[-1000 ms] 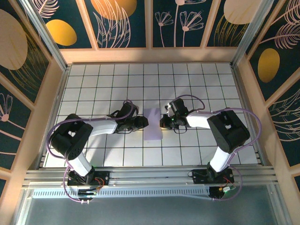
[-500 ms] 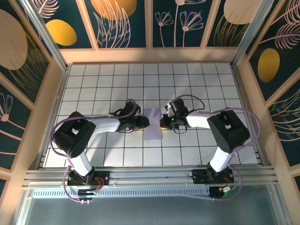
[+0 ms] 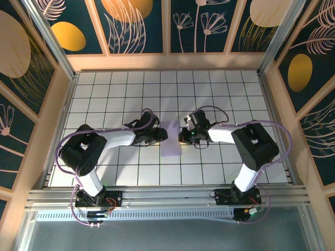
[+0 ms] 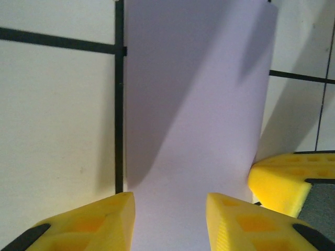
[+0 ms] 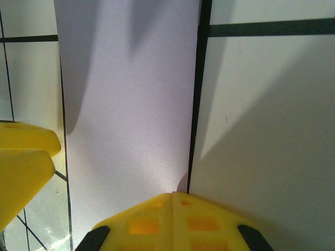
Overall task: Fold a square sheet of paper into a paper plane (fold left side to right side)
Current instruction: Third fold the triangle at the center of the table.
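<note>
We saw the sheet of paper [image 3: 171, 139], a smooth matte lavender strip, lying flat on the white-tiled desk [image 3: 220, 94]. The left end effector [image 4: 170, 209] stood parted over one long edge, gripping nothing. The right end effector [image 5: 172, 201] was closed, its yellow tips together at the opposite edge.

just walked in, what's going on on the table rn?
Both arms are working a sheet of lavender paper in the middle of the tiled table. It lies flat as a narrow rectangle, so the left-to-right fold looks done. The left gripper is at its left edge with fingers apart. The right gripper is at the right edge with fingers closed together and the tip at the paper's edge. Whether it pinches the paper or just presses it is unclear.
</note>
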Available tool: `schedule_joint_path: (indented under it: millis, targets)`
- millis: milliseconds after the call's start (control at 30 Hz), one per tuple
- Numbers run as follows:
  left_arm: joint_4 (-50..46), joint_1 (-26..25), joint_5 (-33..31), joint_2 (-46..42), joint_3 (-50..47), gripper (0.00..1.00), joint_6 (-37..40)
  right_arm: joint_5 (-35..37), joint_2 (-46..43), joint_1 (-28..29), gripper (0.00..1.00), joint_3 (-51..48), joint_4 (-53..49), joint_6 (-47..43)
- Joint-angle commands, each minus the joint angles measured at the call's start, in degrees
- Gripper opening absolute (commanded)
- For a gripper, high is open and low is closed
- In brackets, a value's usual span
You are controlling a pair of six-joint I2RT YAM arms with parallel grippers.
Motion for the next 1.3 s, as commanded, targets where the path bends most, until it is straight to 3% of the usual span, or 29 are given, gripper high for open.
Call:
schedule_joint_path:
  millis: [0, 567, 1267]
  targets:
    - [-5.1, -0.6, -0.3, -0.9, -0.2, 0.41, -1.1, 4.4, 0.2, 0.1, 0.0, -1.4, -4.0, -0.8]
    - [-11.5, -4.2, -1.4, 1.9, 3.0, 0.43, -1.1, 4.0, -0.2, 0.0, 0.0, -2.0, -3.4, -0.3]
    - [-10.4, -4.3, -1.3, 1.5, 2.8, 0.43, -1.3, -1.4, -8.7, 0.3, 0.0, -6.1, -2.3, 2.8]
